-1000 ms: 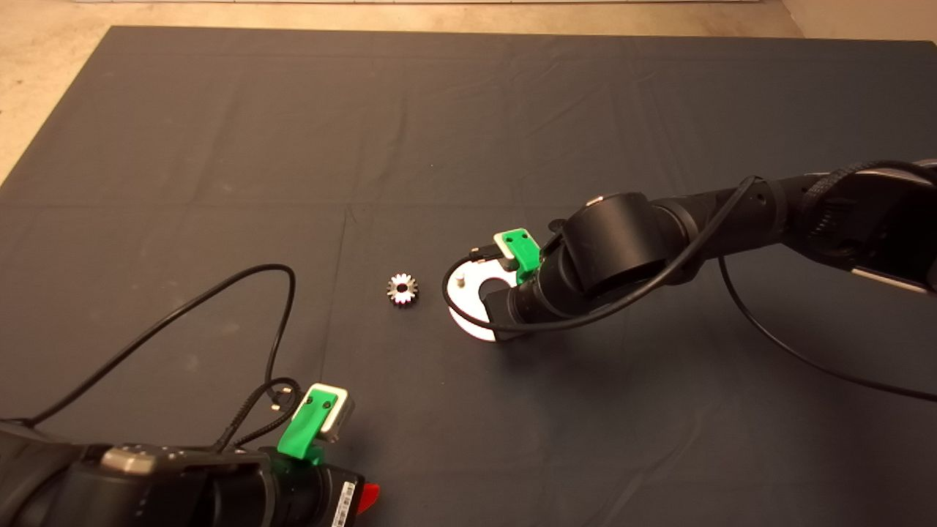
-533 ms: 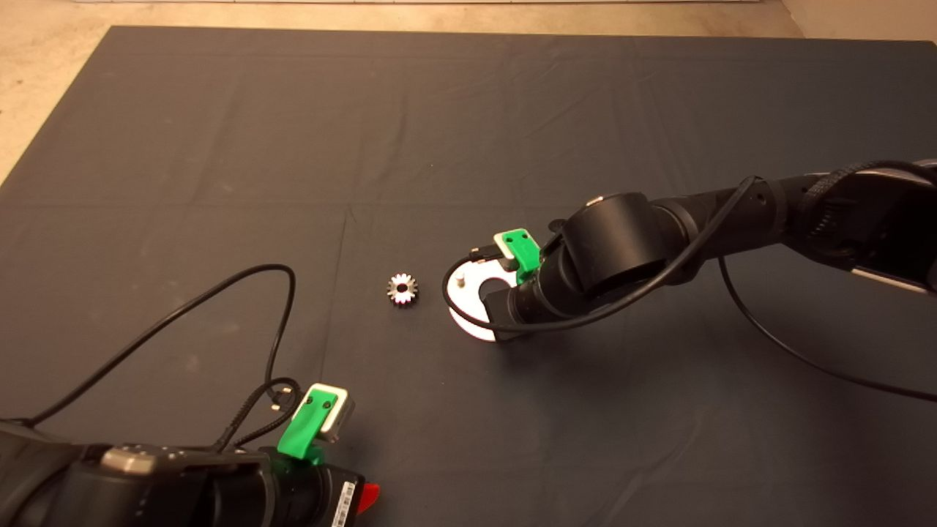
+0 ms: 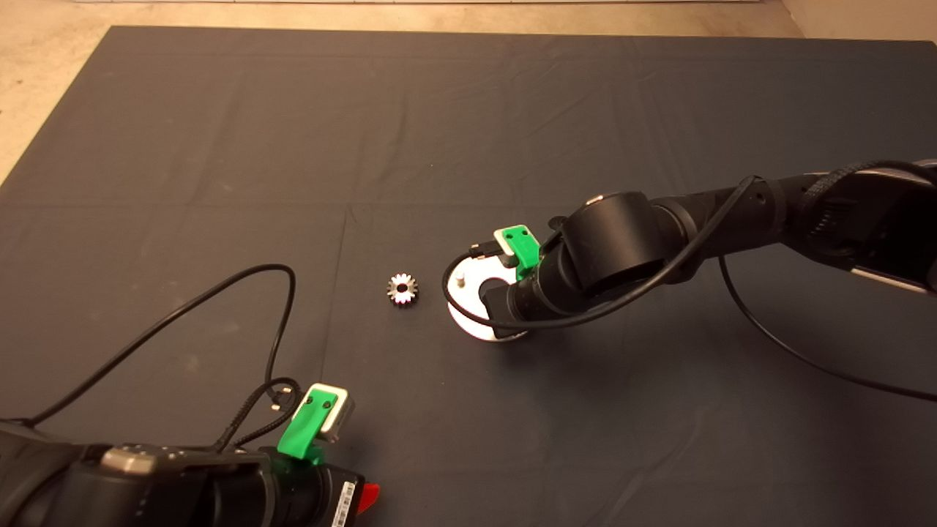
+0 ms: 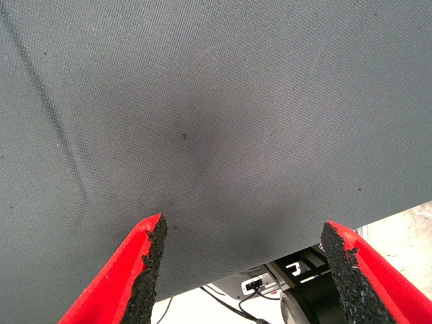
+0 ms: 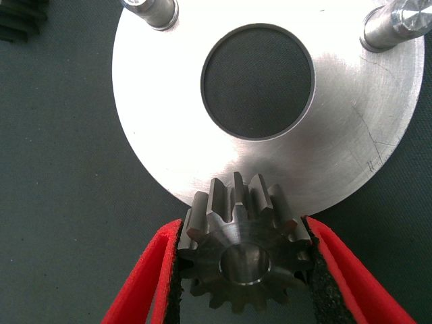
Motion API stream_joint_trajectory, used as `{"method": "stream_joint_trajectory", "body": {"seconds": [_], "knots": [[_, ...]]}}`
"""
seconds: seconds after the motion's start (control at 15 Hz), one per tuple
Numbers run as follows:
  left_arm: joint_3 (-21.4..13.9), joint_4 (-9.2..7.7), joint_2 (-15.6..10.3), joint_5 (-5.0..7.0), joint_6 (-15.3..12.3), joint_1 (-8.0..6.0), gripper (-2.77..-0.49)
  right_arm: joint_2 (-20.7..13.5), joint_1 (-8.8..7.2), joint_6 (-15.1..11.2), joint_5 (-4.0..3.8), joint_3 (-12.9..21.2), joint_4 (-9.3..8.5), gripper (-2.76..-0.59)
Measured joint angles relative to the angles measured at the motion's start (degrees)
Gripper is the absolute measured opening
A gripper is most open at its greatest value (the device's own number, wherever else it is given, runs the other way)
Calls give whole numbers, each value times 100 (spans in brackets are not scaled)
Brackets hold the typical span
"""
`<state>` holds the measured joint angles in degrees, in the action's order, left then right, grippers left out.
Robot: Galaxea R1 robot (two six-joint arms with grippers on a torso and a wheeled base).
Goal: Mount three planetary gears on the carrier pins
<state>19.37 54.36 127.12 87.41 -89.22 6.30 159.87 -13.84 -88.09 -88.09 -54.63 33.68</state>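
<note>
Pinching a planetary gear (image 5: 246,260) between its red fingers, the right gripper (image 5: 244,270) is hovering over the carrier disc's (image 5: 263,101) rim. Next I'd guess it's lining the bore over a pin (image 5: 398,27). Left gripper (image 4: 243,270) is sitting spread, parked; a spare gear (image 3: 402,288) is lying just beside the disc.

Right hand (image 5: 243,270) clamped; left hand (image 4: 243,270) agape.

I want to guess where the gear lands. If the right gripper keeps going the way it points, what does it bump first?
Probably the disc: the right gripper points down at its rim, holding a gear just above it. How high is hard to tell.
</note>
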Motion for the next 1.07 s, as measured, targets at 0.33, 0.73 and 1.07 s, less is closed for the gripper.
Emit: {"method": "stream_joint_trajectory", "body": {"seconds": [0.33, 0.73, 1.07], "knots": [[0, 0, 0, 0, 0, 0, -164, 9, 0, 0, -2, -2, 16, -229], [0, 0, 0, 0, 0, 0, -164, 125, 1, 43, 13, 5, 35, -229], [0, 0, -20, 0, 0, 0, -164, 127, 1, 199, 9, 14, 40, -229]]}}
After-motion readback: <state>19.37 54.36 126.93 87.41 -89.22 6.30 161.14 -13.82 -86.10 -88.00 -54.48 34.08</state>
